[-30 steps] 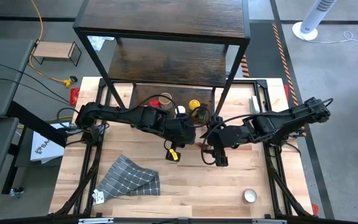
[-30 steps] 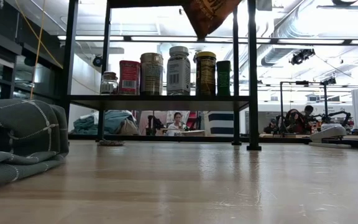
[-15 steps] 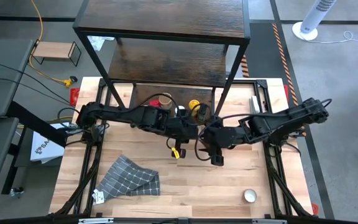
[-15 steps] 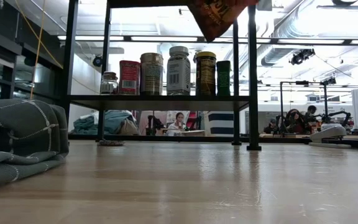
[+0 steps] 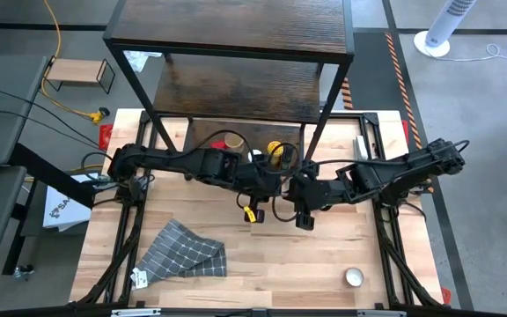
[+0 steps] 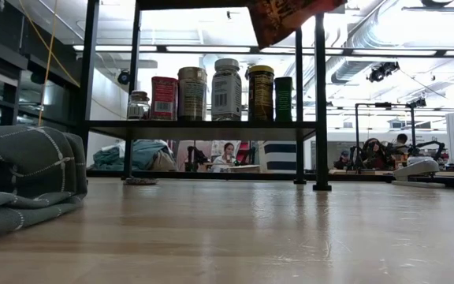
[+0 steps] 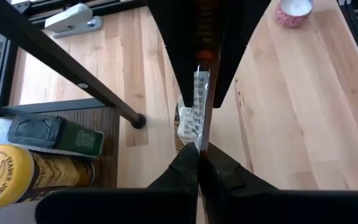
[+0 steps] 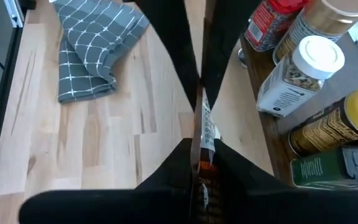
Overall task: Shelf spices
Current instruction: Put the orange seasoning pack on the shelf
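A flat orange-brown spice packet [image 6: 290, 16] hangs high over the table's middle, edge-on in both wrist views. My left gripper [image 7: 197, 155] and my right gripper [image 8: 199, 149] face each other, both shut on it. The tall dark-wood shelf [image 5: 236, 88] stands at the table's far side. On its lowest board stand several spices [image 6: 211, 91], among them a yellow-lidded jar [image 5: 274, 150], a white-lidded one [image 8: 303, 68] and a green tin [image 7: 61, 138]. My left gripper pinches the packet's white-labelled end [image 7: 197, 124] between its two fingers, coming slanting down from the table's left. The packet stands on edge, clear of the table. My right gripper pinches the packet's orange end [image 8: 202, 165] between its two fingers, slanting down from the table's right. The packet spans the short gap between the two grippers.
A grey checked cloth [image 5: 183, 251] lies folded at the near left. A small round tin [image 5: 353, 277] sits near the right front. A grey stapler [image 7: 73, 17] lies by the shelf's right leg [image 5: 319, 145]. Bare wood lies under the grippers.
In the low view the packet has turned and shifted a little toward the picture's right while staying high above the table. My right wrist has rolled somewhat, close against my left gripper.
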